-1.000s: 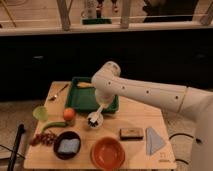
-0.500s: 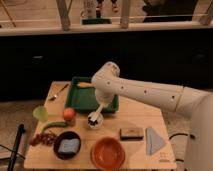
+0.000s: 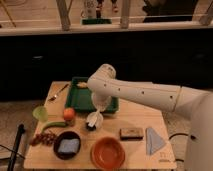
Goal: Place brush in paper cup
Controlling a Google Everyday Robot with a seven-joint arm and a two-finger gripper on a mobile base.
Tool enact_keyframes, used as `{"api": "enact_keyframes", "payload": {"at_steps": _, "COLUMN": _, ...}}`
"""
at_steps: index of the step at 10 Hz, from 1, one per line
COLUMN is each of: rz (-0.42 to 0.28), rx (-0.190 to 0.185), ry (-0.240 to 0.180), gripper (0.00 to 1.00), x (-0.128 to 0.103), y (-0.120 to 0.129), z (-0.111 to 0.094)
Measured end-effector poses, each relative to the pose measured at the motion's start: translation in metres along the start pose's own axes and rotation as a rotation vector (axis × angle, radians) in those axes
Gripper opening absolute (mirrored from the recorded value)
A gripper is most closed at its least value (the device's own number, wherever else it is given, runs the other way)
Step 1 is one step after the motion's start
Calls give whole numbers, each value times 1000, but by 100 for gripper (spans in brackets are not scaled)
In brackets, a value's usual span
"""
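Observation:
The white paper cup (image 3: 94, 119) stands on the wooden table (image 3: 125, 120) just in front of the green tray (image 3: 80, 100), right of the orange fruit (image 3: 69, 114). My gripper (image 3: 98, 111) hangs from the white arm straight down over the cup and reaches its rim. A small dark spot (image 3: 90, 126) shows at the cup's lower left. I cannot tell the brush's pale handle apart from the gripper and the cup.
A fork (image 3: 59, 92) lies at the back left. A pale green round thing (image 3: 40, 112), grapes (image 3: 44, 137) and a dark bowl (image 3: 67, 146) are at the left. An orange bowl (image 3: 107, 152), a brown block (image 3: 131, 133) and a pale cloth (image 3: 154, 141) lie in front.

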Motion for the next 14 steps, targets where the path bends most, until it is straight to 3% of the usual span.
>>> {"api": "enact_keyframes", "payload": {"at_steps": 7, "rz": -57, "rx": -51, "ry": -76, "gripper": 0, "x": -19, "y": -11, "z": 7}}
{"api": "enact_keyframes", "payload": {"at_steps": 14, "rz": -71, "rx": -68, "ry": -109, "gripper": 0, "x": -27, "y": -11, "z": 5}}
